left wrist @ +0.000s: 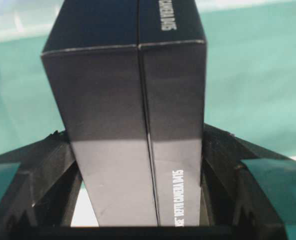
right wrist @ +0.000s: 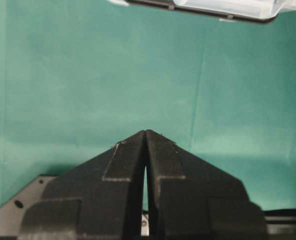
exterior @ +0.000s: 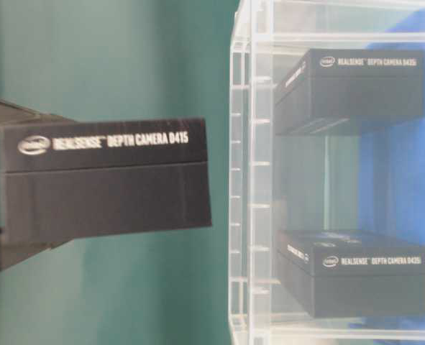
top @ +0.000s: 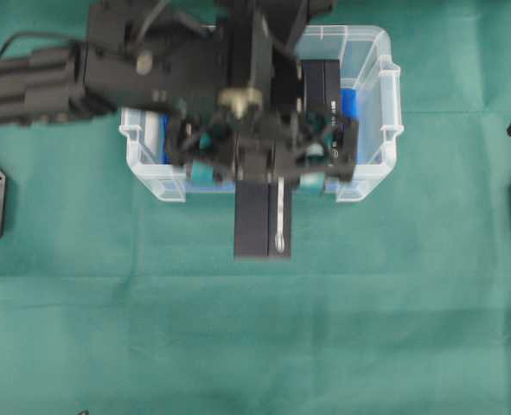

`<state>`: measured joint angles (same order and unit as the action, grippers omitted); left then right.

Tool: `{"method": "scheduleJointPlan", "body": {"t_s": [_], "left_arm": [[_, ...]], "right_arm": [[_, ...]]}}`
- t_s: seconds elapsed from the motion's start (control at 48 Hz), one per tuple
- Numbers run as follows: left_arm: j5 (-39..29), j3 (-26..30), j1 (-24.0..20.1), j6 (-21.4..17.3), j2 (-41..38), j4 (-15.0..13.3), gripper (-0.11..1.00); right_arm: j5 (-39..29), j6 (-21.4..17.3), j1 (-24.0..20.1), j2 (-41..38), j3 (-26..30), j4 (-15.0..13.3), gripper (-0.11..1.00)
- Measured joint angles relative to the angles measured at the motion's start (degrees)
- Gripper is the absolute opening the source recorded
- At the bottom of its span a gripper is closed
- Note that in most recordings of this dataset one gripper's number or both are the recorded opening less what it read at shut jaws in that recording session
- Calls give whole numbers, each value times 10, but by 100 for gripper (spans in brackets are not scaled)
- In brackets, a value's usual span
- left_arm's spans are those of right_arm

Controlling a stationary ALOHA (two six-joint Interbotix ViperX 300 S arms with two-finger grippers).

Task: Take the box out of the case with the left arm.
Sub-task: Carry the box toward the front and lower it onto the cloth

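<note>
Clamped between the fingers (left wrist: 47,170) of the left gripper (left wrist: 137,200): a black box (left wrist: 122,100), held by its long sides so it hangs level. Carried clear of the case (top: 376,104), over the green cloth (top: 255,346) beside the near wall, seemingly aloft. Two more boxes (exterior: 356,86) left inside on the blue lining. Right gripper (right wrist: 145,137) pressed closed, empty, parked well apart.
</note>
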<state>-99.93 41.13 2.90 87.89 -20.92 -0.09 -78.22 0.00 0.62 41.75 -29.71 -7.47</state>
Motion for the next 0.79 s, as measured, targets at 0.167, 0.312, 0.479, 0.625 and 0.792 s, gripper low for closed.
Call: {"method": "scheduleJointPlan", "body": {"t_s": [0.167,0.312,0.479,0.625,0.792], "left_arm": [[-1,-4,47,64,0,1,55],[-1,-10,85,105,0,0,55],[0,-18,98,120,1,4,55],[3,-33,96,120,7,12,55],[19,-87,96,125,33,23,55]], "right_arm": [[-3,-1,0,0,1,3,0],[-4,0,0,0,1,3,0],[-4,0,0,0,1,0,0],[-4,0,0,0,1,0,0],[-4,0,0,0,0,1,0]]}}
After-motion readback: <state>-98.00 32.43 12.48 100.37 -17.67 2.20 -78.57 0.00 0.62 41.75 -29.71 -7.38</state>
